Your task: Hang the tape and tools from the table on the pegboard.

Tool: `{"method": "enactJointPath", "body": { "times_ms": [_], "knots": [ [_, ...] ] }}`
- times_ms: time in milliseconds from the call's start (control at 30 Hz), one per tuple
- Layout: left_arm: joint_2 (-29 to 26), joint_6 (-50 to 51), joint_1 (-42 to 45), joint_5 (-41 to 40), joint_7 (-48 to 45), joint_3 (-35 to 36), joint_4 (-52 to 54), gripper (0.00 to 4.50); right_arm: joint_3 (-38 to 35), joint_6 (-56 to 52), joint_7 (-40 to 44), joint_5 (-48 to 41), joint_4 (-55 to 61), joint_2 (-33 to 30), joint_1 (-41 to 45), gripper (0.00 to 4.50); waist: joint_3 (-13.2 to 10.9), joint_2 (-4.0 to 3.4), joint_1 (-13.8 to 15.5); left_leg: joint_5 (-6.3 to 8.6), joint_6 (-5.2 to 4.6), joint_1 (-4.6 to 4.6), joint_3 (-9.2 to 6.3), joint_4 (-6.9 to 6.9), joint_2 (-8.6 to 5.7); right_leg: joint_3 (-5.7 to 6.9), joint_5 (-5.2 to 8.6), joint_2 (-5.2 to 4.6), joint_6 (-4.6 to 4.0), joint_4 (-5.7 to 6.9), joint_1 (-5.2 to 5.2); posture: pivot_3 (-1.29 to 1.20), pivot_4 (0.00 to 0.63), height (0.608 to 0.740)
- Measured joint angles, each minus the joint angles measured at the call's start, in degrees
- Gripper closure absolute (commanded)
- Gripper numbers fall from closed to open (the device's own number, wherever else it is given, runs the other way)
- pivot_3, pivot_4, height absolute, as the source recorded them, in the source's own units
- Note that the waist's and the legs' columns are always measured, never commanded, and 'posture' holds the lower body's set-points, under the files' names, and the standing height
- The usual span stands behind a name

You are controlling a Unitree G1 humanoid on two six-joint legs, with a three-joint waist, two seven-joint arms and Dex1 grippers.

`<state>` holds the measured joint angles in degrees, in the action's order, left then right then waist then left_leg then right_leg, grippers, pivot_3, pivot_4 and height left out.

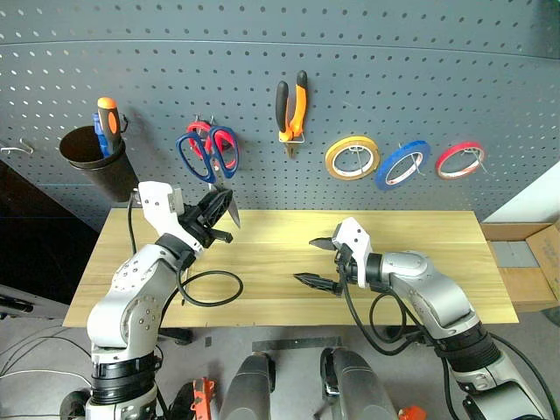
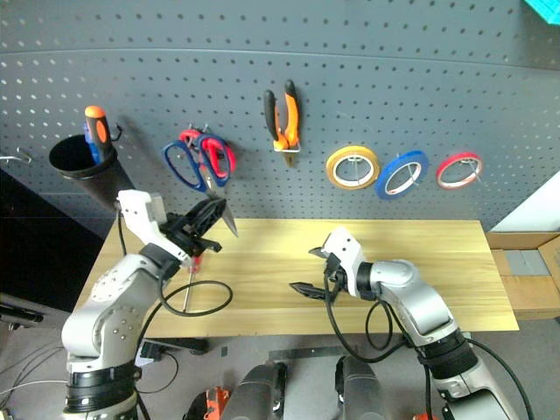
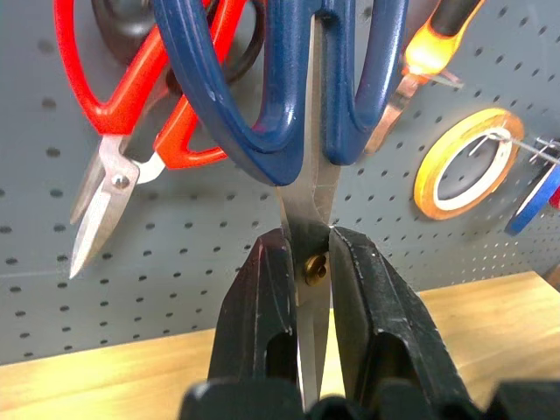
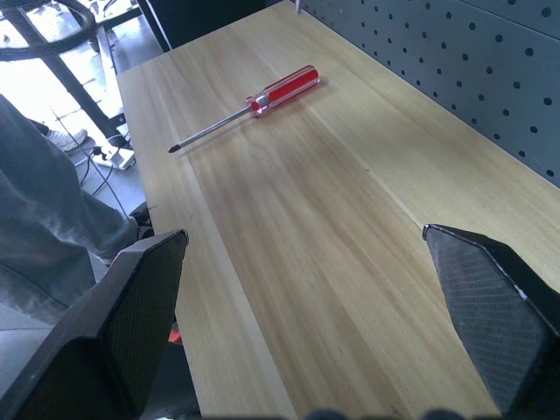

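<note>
The left end effector [image 3: 308, 262] clamps the dark blue-handled scissors [image 3: 306, 96] by the blades at the pegboard [image 1: 367, 52]. The right end effector [image 1: 320, 261] hangs spread wide and empty over the worktop [image 1: 420, 236], the red-handled screwdriver [image 4: 262, 101] lying at its eleven o'clock.

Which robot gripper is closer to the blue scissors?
Left. The left gripper is shut on the blue scissors, holding their blades at the pegboard. The right gripper hangs open over the table, well away.

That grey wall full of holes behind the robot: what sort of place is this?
Probably a workshop or tool-bench test area. The dark grey perforated pegboard holds orange-and-black-handled pliers and yellow, blue and red tape rings, above a light wooden plank table.
</note>
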<state>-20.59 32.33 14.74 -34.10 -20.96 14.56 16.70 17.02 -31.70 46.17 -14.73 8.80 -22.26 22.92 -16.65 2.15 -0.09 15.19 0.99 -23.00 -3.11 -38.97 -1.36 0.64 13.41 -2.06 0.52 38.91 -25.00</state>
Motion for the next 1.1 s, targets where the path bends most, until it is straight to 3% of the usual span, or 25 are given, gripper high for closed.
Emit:
{"method": "enactJointPath", "body": {
  "times_ms": [367, 767, 1100],
  "knots": [
    [0.00, -4.33, 6.57, 2.71, -2.48, -0.36, -11.83, 4.21, -0.02, -0.24, -0.11, -0.05, 1.13, 0.22, -0.60, 0.00, 0.00, 0.00, -0.12, 0.01, 0.00, 0.00, -0.03, 0.08, 0.00, 0.02, 0.00, 0.00, 0.00, -0.06, -0.01, 0.01, 0.236, 0.740],
    [-0.84, -4.16, 3.31, 3.78, 0.49, 2.89, -12.07, 0.13, -2.29, -4.29, -2.60, -4.19, 4.40, 3.57, 0.75, 0.00, 0.01, 0.01, -0.20, 0.01, 0.01, -0.01, -0.03, 0.10, 0.00, -0.01, 0.00, -0.02, 0.00, -0.08, -0.03, 0.02, 0.233, 0.740],
    [-9.20, 7.54, -8.39, -0.37, 2.82, 11.67, -6.34, 0.06, -2.20, -5.30, -2.31, -4.70, 4.64, 3.48, 0.86, 0.00, 0.01, 0.01, 0.03, 0.01, 0.00, 0.00, -0.09, 0.11, 0.01, 0.04, 0.01, -0.01, -0.01, -0.06, -0.03, 0.06, 0.250, 0.740]
  ]
}}
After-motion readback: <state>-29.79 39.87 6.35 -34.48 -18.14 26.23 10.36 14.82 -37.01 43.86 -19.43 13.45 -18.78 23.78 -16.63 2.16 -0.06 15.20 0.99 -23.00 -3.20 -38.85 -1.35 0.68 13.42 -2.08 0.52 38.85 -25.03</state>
